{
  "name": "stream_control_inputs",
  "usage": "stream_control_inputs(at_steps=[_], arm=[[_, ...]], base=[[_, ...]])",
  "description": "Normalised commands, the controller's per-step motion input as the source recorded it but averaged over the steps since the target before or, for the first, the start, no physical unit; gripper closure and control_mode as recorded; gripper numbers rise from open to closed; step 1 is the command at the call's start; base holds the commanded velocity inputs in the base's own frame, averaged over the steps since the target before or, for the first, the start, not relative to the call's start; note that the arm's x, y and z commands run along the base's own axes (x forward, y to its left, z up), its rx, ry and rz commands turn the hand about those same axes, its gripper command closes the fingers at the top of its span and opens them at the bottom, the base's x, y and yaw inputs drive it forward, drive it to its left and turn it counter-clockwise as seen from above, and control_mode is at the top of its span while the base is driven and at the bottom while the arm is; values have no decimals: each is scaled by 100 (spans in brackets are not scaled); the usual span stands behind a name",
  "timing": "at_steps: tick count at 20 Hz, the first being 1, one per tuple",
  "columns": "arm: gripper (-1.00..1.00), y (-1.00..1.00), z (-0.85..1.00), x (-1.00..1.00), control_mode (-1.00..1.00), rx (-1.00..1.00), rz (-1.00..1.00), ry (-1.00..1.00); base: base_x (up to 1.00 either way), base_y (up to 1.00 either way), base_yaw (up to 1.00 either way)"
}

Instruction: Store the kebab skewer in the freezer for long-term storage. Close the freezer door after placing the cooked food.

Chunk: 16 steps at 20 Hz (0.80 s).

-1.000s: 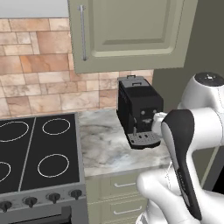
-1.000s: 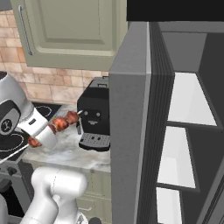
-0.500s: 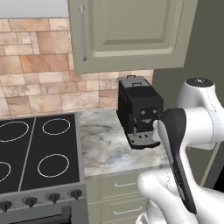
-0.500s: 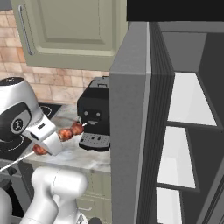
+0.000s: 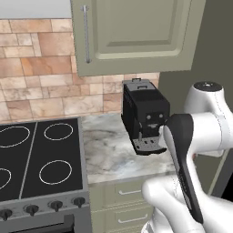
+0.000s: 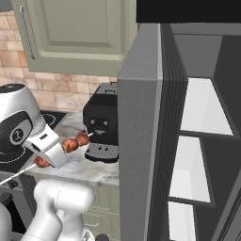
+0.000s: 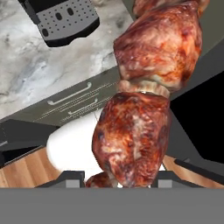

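Tool (image 6: 52, 155) clamped on the kebab skewer (image 6: 75, 141), held in the air above the front edge of the marble desk (image 6: 89, 169), just left of the coffee machine (image 6: 101, 127). The freezer door (image 6: 139, 141) stands open edge-on right of the machine, the freezer (image 6: 197, 141) shelves beyond it.

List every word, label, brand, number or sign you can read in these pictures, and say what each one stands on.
None can be read.
The black coffee machine bears no legible brand.
The stove's dark round knobs show no readable marks.
The round grey emblem on the white arm joint is too blurred to read.
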Motion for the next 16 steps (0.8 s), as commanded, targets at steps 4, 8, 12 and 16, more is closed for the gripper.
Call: stream_control_inputs(at_steps=[4,8,12,16], arm=[[100,0,0,-13,100,0,-1,-1],[100,0,0,0,100,0,0,0],[100,0,0,0,100,0,0,0],[100,0,0,0,100,0,0,0]], base=[[-43,0,-3],[-65,1,-5],[-59,7,-6],[-65,9,-8]])
